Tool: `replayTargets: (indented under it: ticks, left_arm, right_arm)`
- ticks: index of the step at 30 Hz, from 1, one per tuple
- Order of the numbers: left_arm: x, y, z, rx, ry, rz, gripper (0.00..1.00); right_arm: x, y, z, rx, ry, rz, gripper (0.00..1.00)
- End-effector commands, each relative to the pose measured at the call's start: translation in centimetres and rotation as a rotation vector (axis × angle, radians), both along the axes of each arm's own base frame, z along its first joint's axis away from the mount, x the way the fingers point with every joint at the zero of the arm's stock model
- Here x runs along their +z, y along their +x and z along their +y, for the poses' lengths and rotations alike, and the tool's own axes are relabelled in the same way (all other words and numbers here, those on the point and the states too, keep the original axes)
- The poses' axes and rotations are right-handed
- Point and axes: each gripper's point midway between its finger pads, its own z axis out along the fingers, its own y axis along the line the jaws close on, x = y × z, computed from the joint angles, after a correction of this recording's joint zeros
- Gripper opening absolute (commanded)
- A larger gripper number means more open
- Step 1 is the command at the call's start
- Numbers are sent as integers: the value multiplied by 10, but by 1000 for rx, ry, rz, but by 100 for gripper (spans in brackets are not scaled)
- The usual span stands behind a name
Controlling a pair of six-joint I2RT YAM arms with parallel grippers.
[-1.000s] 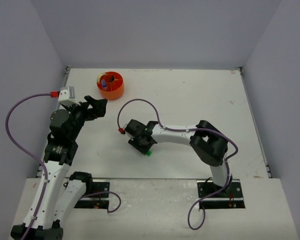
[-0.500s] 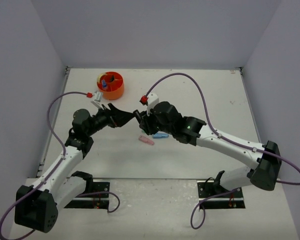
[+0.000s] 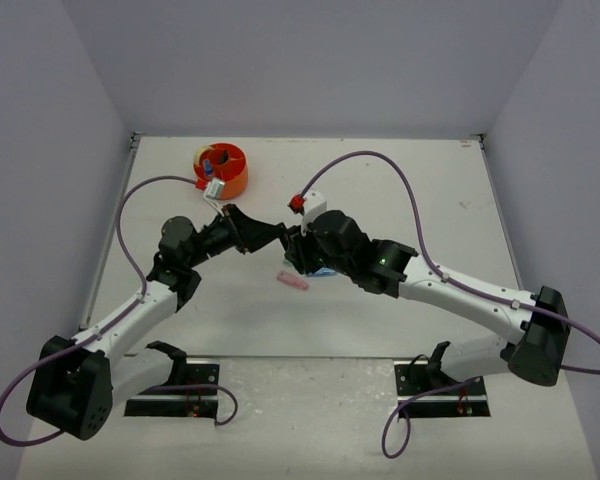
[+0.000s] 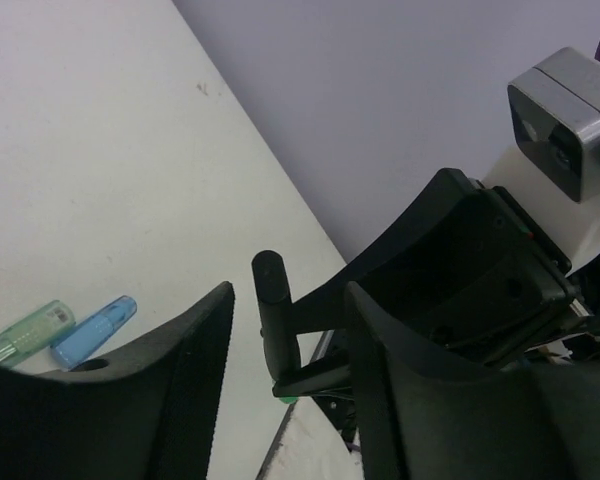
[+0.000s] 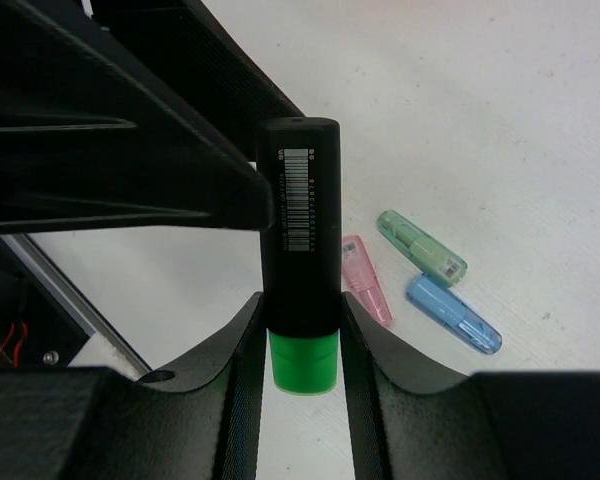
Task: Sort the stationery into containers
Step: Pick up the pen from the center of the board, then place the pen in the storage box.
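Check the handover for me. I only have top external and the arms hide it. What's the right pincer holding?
Observer: The right pincer is shut on a black highlighter, gripped at its green end, black end pointing out.
Operator: Left pincer got it?
Observer: Not yet. On left wrist, the left pincer is open and the highlighter's black end sits in the gap, with space showing on both sides.

A: How is the scene lit?
B: Brightly and evenly; only soft shadows are cast on the table (image 3: 400, 190).
A: And focus?
B: The highlighter (image 5: 298, 230) is rendered sharp; the left wrist view's near fingers (image 4: 150, 390) are blurred.
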Motion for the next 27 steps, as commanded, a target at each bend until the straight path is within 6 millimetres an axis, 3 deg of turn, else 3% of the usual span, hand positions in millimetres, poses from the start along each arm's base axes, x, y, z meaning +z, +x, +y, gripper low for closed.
replayTargets:
  ticks: [1, 3, 6, 10, 12, 14, 15, 16, 17, 18, 20, 21, 23, 26, 27]
  left_arm:
    - [27, -2, -10, -44, -54, -80, 46]
    - [28, -3, -14, -54, -57, -81, 41]
    - [30, -2, -17, -55, -55, -88, 17]
    - [25, 15, -16, -5, 20, -111, 1]
    - [24, 38, -10, 90, 117, -113, 0]
    - [26, 66, 5, 225, 238, -143, 0]
    - [33, 86, 17, 320, 307, -163, 0]
    - [24, 95, 26, 379, 351, -132, 0]
    - [39, 108, 33, 437, 388, -171, 0]
    - [38, 120, 41, 487, 443, -167, 0]
    - [54, 155, 78, 732, 552, -189, 0]
    - [64, 162, 88, 788, 569, -208, 0]
    - [76, 193, 127, 1016, 636, -226, 0]
    - [93, 220, 159, 1142, 670, -279, 0]
    - [96, 238, 174, 1187, 675, -281, 0]
  right_arm:
    - [27, 2, 2, -22, 90, -43, 0]
    - [29, 2, 2, -25, 96, -46, 0]
    - [31, 2, 3, -19, 104, -47, 0]
    - [35, 1, 0, -26, 124, -58, 2]
    - [31, 1, -4, -37, 126, -60, 40]
    - [28, 4, -16, -96, 119, -72, 93]
    - [22, 6, -23, -125, 107, -70, 98]
    - [24, 7, -28, -147, 110, -81, 99]
    - [24, 8, -33, -170, 110, -87, 99]
    - [21, 8, -43, -199, 102, -94, 99]
    - [17, 5, -57, -229, 96, -100, 99]
    - [12, 4, -60, -232, 85, -94, 99]
    - [14, -1, -74, -255, 96, -104, 99]
    - [6, -6, -85, -263, 93, -97, 99]
    - [5, -10, -90, -265, 99, -92, 99]
